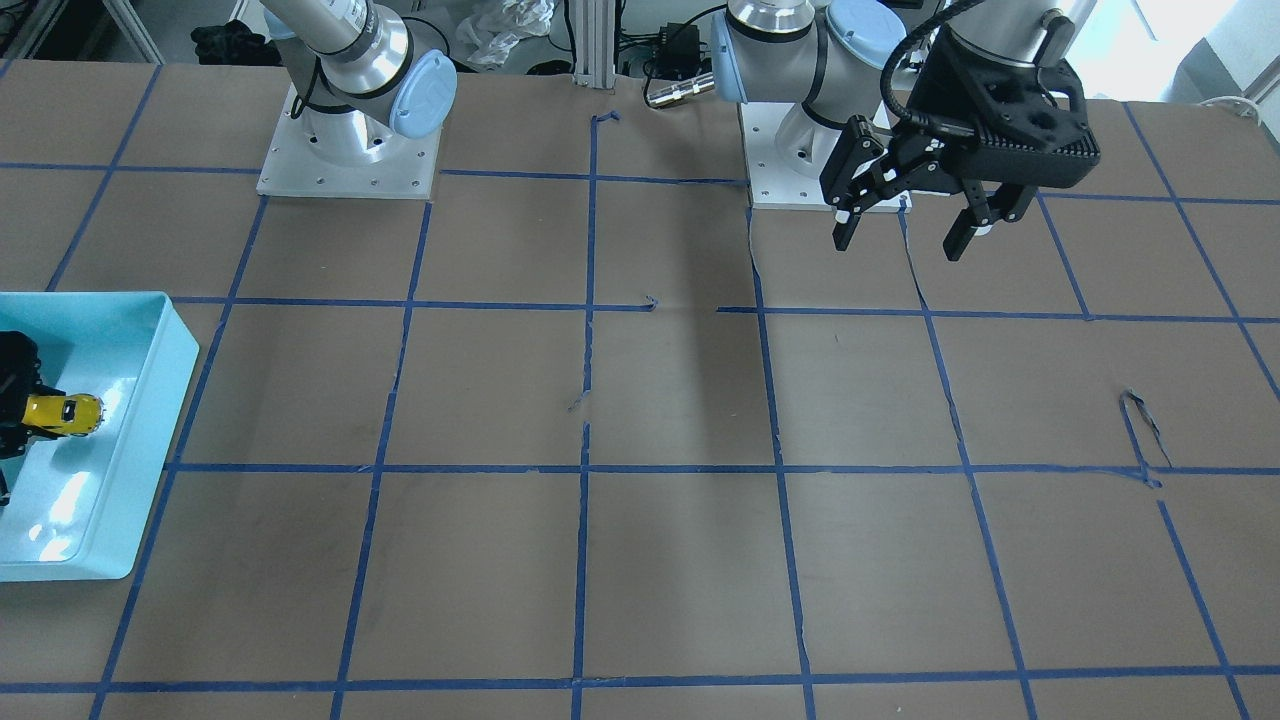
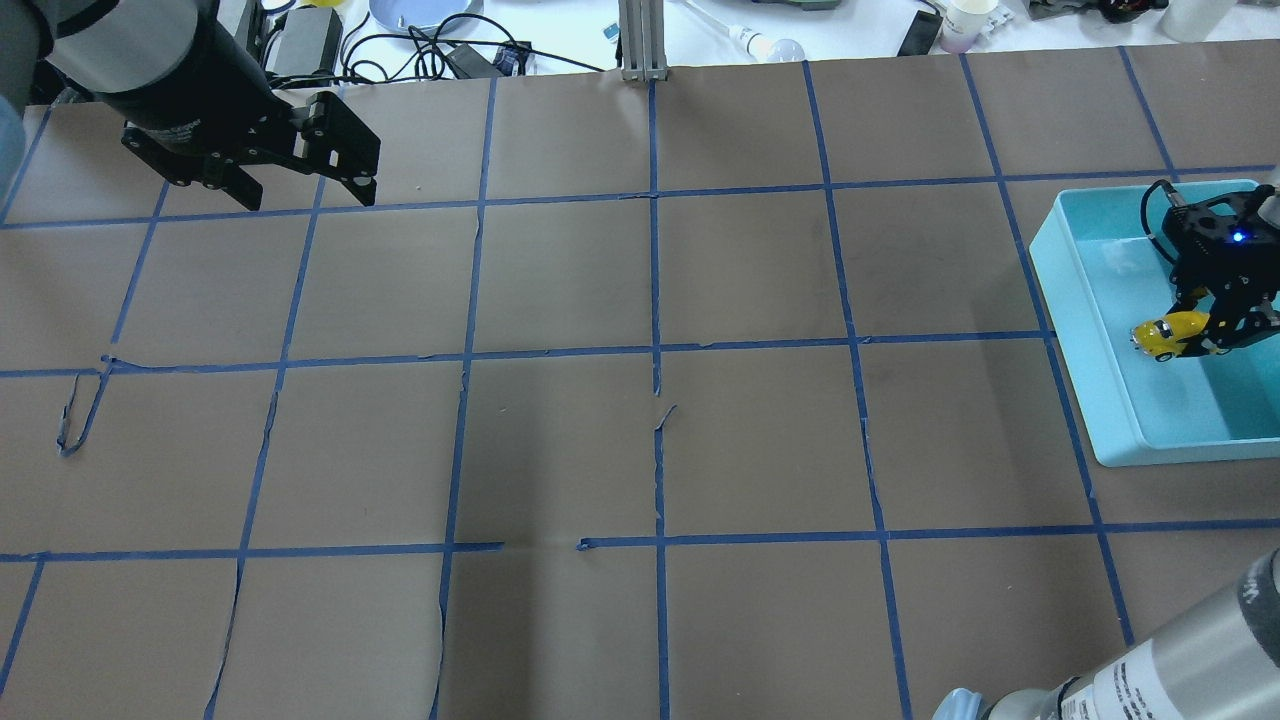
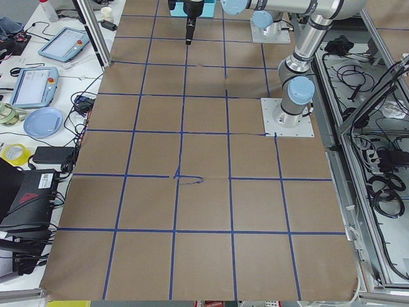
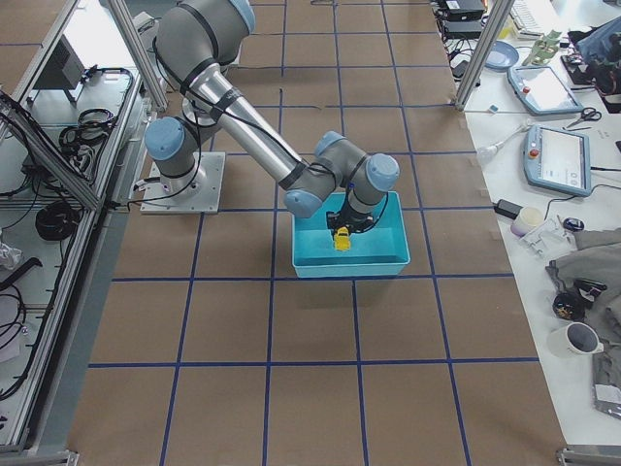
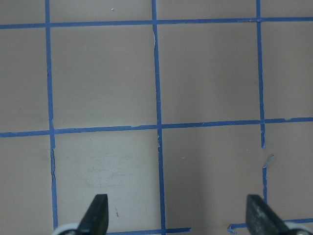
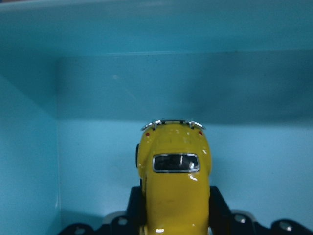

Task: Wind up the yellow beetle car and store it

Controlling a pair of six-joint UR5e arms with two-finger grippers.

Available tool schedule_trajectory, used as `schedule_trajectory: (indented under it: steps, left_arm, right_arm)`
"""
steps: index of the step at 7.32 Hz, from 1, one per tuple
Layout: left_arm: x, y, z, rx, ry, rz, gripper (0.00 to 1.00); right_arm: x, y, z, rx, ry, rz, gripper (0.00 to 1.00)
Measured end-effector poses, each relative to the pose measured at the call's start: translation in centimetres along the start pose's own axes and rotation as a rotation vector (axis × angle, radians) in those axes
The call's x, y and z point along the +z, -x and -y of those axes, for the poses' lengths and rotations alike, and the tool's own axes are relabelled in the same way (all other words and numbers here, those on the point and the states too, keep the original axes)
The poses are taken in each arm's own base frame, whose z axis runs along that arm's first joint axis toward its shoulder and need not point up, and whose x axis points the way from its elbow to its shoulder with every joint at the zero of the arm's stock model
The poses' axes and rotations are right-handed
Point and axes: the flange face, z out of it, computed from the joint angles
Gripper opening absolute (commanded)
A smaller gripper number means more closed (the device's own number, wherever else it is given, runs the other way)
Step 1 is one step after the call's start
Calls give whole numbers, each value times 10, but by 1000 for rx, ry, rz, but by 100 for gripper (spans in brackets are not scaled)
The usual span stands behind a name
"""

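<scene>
The yellow beetle car is inside the teal tray at the table's right side. My right gripper is shut on it, with black fingers on both flanks of the car. I cannot tell whether its wheels touch the tray floor. The car and the tray also show at the left edge of the front view, and the car in the right side view. My left gripper is open and empty, high above the table's far left; it also shows in the front view.
The brown table carries a grid of blue tape with a loose curl at the left. The arm bases stand at the robot's edge. Cables, a cup and a plate lie beyond the far edge.
</scene>
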Motion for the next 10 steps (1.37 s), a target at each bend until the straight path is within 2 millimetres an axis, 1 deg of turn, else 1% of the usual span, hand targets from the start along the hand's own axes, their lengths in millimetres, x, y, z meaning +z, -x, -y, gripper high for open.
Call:
schedule_trajectory:
  steps: [1, 2, 3, 4, 5, 6, 8, 9, 10]
  left_arm:
    - [0, 0, 0, 0, 0, 0, 100]
    - [0, 0, 0, 0, 0, 0, 100]
    - [0, 0, 0, 1, 0, 0, 100]
    - [0, 0, 0, 2, -1, 0, 100]
    - [-1, 0, 0, 5, -1, 1, 100]
    - [-1, 0, 0, 7, -1, 2, 100]
    - [-1, 0, -1, 8, -3, 2, 100]
    - [-2, 0, -1, 8, -4, 1, 100]
    - [-3, 0, -2, 7, -6, 2, 100]
  right_arm:
    - [5, 1, 1, 29, -6, 6, 100]
    - [4, 2, 2, 76, -9, 5, 100]
    - [-4, 4, 4, 115, -6, -8, 100]
    - [-21, 10, 7, 144, 8, -33, 100]
    - [-49, 20, 14, 196, 31, -73, 100]
    - [-80, 35, 23, 315, 44, -108, 100]
    - [-130, 70, 49, 737, 24, -125, 100]
    - [-157, 85, 72, 956, 16, -153, 100]
    - [-179, 95, 106, 1154, -4, -184, 100]
